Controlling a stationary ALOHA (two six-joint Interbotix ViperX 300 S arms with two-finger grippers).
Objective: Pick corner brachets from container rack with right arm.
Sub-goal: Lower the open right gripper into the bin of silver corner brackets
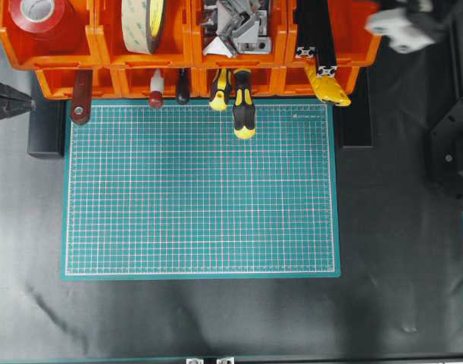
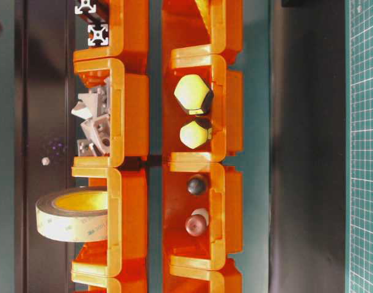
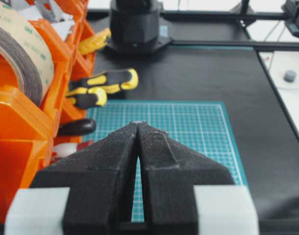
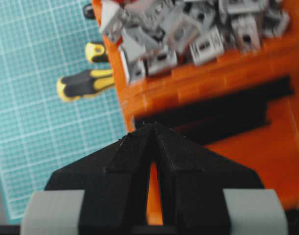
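The corner brachets (image 1: 235, 26) are a heap of small silver-grey angle pieces in the third upper bin of the orange container rack (image 1: 102, 45). They also show in the right wrist view as corner brachets (image 4: 188, 29) and from table level as corner brachets (image 2: 94, 125). My right gripper (image 4: 153, 125) is shut and empty, hovering over the neighbouring bin of black profile bars (image 4: 213, 115), short of the brackets. From overhead the right gripper (image 1: 383, 24) is a blur at the rack's right end. My left gripper (image 3: 139, 123) is shut and empty, raised high just beyond the mat's left edge (image 1: 26, 102).
A green cutting mat (image 1: 201, 189) lies in front of the rack. Yellow-black screwdriver handles (image 1: 242, 114) and a yellow tool (image 1: 330, 89) stick out of the lower bins over the mat's far edge. A tape roll (image 1: 144, 23) and red tape (image 1: 38, 15) fill other bins.
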